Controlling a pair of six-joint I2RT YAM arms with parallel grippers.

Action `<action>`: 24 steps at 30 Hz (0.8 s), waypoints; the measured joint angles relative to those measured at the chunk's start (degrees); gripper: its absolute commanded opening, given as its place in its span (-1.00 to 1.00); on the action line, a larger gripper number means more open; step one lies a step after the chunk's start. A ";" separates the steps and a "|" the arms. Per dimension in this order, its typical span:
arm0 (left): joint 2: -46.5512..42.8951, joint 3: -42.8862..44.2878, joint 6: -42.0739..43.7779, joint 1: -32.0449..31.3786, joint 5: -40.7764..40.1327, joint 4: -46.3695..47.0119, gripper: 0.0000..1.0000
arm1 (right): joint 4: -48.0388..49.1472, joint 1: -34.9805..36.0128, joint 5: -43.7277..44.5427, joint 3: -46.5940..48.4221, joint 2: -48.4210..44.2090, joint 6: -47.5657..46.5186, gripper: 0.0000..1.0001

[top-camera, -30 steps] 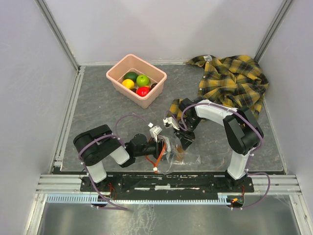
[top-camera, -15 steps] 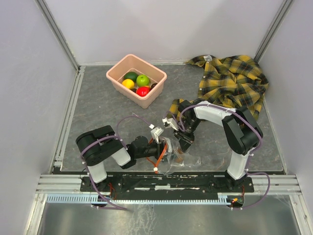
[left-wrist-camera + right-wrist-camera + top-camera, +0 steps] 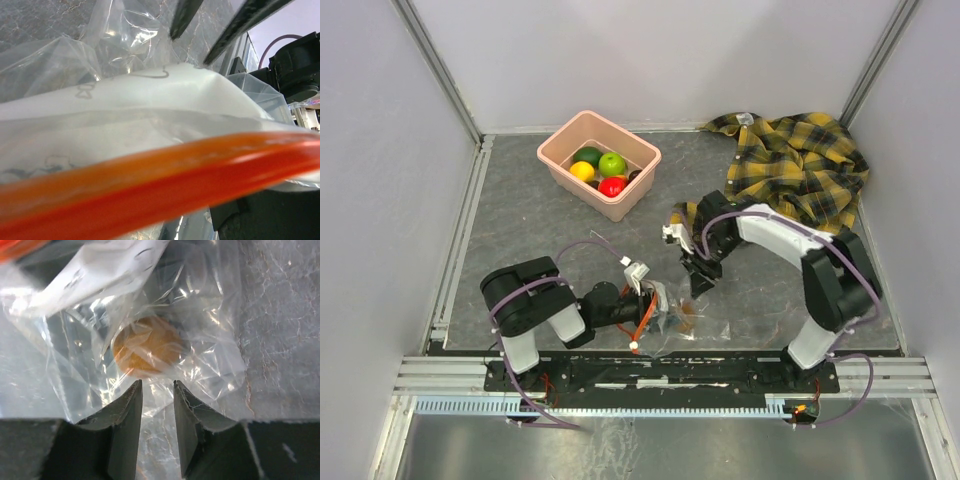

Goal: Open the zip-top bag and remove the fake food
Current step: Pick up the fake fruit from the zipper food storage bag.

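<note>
At the near edge of the surface (image 3: 520, 230), the zip-top bag (image 3: 705, 325) lies crumpled between the arms. The left wrist view alone shows a white panel (image 3: 150, 90) above its orange zip strip (image 3: 150, 170), with scrawl too blurred to read. Whether the left hand (image 3: 655, 300) grips anything I cannot tell. The right wrist view alone shows the right hand (image 3: 156, 385), fingers slightly apart, over a brown-orange piece of fake food (image 3: 147, 350) inside the bag. Farther back, more pieces sit in the pink tub (image 3: 610, 205), and the plaid shirt (image 3: 800, 160) lies far right.
</note>
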 measured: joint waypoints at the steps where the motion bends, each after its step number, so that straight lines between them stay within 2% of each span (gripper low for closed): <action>1: -0.17 -0.13 0.02 0.00 -0.02 -0.02 0.44 | 0.52 -0.44 -0.09 -0.96 -1.68 -2.54 -0.17; 4: -1.09 -0.42 0.15 0.00 -0.02 -0.33 0.44 | 0.83 -1.38 -0.02 -7.69 -11.13 -15.89 0.20; 6: -2.05 -0.50 0.63 0.00 0.02 -0.72 0.45 | 1.95 -1.29 0.07 -14.03 -18.25 -25.00 0.30; 9: -3.34 -0.50 1.79 -0.11 0.24 -1.57 0.45 | 4.39 -0.57 0.79 -22.53 -25.90 -34.14 0.21; 12: -3.74 -0.24 3.10 -0.24 1.03 -2.36 0.44 | 6.51 1.11 1.62 -24.92 -26.25 -38.05 0.09; 20: -3.69 0.76 4.76 -0.31 2.27 -3.48 0.43 | 15.63 6.16 6.08 -25.00 -21.94 -38.40 0.04; 24: -2.23 1.20 5.18 -0.96 2.27 -3.13 0.43 | 18.21 8.50 8.15 -25.03 -21.68 -36.89 -0.10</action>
